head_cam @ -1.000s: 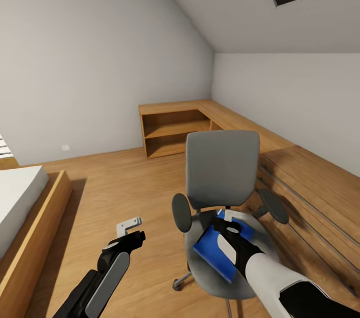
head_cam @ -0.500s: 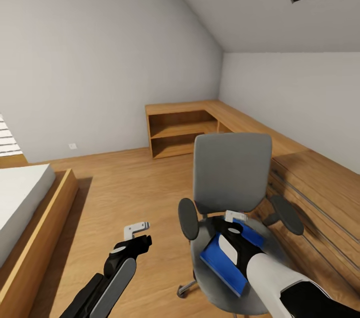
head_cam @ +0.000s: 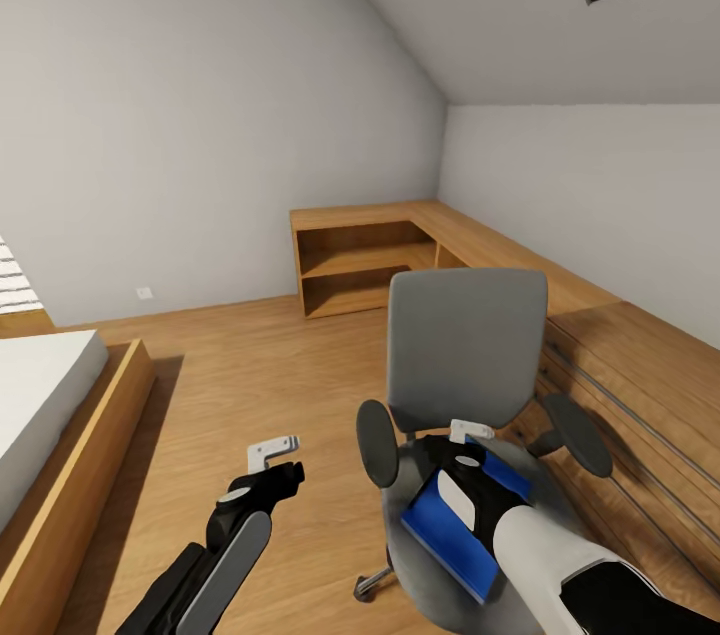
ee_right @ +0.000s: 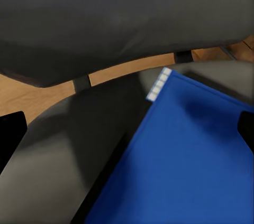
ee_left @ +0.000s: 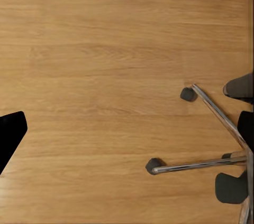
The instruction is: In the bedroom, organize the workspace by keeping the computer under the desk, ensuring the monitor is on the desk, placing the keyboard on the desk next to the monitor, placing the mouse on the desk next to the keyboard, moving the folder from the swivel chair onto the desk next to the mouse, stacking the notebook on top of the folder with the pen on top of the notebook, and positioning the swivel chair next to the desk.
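Right gripper (head_cam: 470,432) hangs low over the grey padded swivel chair (head_cam: 468,345), lower centre-right of the head view, just above the flat bright blue folder (head_cam: 455,543) lying on the seat. In the right wrist view the folder (ee_right: 185,166) spreads between the two dark fingertips at the frame edges: jaws stand wide apart, nothing held.

Left gripper (head_cam: 272,449) hovers over bare wooden floor (head_cam: 250,385), lower left of centre. How far its jaws are parted I cannot tell; it holds nothing. The left wrist view shows the chair's chrome star base (ee_left: 211,145) and castors at the right edge.

Risks, as I judge them:
- The folder lies flat on soft padding; fingers may slide over it rather than catch an edge.
- A downward push could roll or spin the chair on its castors.

Against the picture half a second back: almost no change. The right gripper has edged slightly up the frame toward the backrest; the left arm is much the same.
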